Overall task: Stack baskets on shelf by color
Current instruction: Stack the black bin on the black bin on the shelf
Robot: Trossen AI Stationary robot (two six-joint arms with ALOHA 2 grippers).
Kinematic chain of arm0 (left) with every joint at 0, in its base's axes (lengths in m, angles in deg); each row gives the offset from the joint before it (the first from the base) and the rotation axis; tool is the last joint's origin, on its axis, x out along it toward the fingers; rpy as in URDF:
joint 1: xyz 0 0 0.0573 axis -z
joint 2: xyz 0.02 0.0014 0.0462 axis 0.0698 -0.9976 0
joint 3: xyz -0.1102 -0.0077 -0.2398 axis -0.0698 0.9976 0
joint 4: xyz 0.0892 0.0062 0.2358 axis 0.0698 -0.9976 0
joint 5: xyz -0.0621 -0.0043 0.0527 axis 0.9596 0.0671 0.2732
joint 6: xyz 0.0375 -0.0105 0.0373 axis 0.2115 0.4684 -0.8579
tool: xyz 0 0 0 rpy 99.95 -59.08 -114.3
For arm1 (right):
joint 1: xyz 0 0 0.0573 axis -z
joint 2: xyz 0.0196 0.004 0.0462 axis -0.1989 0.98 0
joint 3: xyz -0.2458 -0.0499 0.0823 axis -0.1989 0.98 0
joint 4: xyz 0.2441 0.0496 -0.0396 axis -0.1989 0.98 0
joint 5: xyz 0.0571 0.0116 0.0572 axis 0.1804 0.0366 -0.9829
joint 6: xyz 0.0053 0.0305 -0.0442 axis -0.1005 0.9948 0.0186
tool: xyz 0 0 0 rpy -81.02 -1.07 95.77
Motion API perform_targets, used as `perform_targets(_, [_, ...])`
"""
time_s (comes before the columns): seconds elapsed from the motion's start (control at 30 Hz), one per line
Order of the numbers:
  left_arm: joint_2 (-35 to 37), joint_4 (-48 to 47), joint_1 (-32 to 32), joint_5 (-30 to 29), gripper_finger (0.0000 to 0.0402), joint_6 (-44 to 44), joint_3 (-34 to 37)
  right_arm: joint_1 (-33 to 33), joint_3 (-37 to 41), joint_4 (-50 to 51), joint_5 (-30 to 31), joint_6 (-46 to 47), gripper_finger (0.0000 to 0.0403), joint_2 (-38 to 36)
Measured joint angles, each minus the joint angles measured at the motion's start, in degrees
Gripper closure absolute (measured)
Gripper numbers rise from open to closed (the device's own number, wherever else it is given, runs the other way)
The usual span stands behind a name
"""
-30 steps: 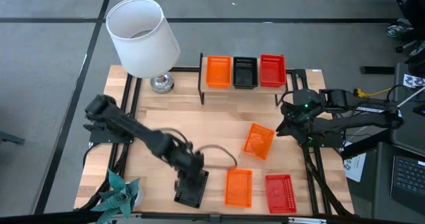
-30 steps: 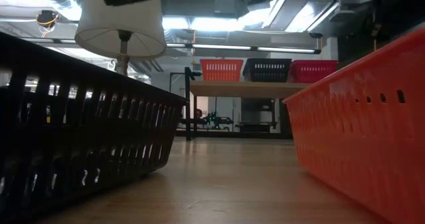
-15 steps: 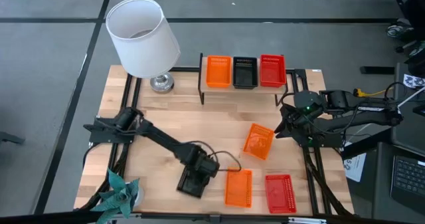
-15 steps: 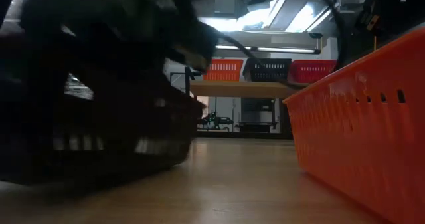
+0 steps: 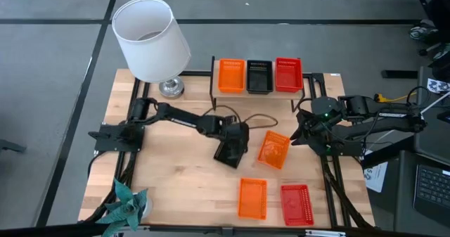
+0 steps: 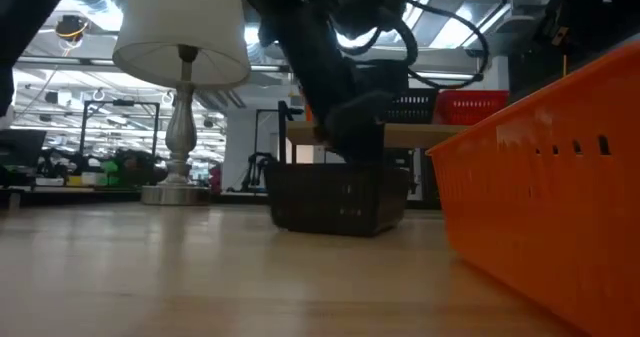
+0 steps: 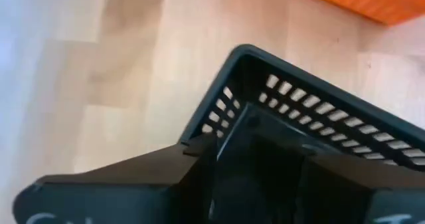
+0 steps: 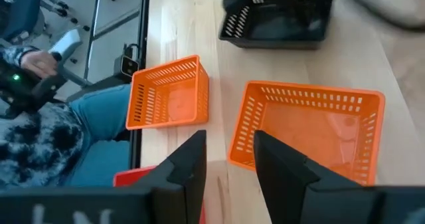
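My left gripper [image 5: 235,140] is shut on a black basket [image 5: 229,151] at the table's middle, left of a tilted orange basket [image 5: 273,150]. In the low view the black basket [image 6: 335,197] sits low; whether it is clear of the table I cannot tell. My right gripper [image 5: 304,131] hovers open at the tilted orange basket's right. The shelf [image 5: 213,82] at the far edge carries an orange [image 5: 231,75], a black [image 5: 259,76] and a red basket [image 5: 288,74]. Another orange basket [image 5: 252,197] and a red one [image 5: 297,203] rest flat near the near edge. My left gripper holds the black basket by a perforated wall near a corner [image 7: 226,114]. One finger appears to be inside the basket and one outside. The fingers come from above, slanting down. The basket hangs roughly level below them.
A lamp with a white shade [image 5: 151,40] stands at the far left corner, and a small plant [image 5: 126,202] at the near left corner. In the right wrist view a seated person [image 8: 40,117] shows beyond the table's near edge. Bare wood lies left of the black basket.
My left gripper has carried the black basket from the table's near edge, beside the flat orange basket, toward the far edge and somewhat right, to the table's middle. The basket has turned a little on the way. The right arm has kept still.
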Motion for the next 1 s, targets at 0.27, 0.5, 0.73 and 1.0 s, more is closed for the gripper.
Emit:
perform_targets(0.27, [8.85,-8.17,3.25,2.82,0.0332,-5.03,-8.02,-0.01,-0.04,-1.82,0.08,0.08,0.028,0.35])
perform_targets(0.5, [17.88,-29.0,9.3,2.43,0.0333,-3.74,-13.19,-1.24,-0.09,-9.39,0.73,1.53,0.028,2.92])
perform_targets(0.73, [23.73,-47.73,15.38,-1.81,0.0333,6.17,-13.15,-5.1,-0.11,-17.99,13.46,1.26,0.028,11.48])
perform_targets(1.0, [25.68,-58.16,21.73,-12.33,0.0333,13.46,-13.02,-11.21,0.0,-27.0,19.9,-3.36,0.028,23.02])
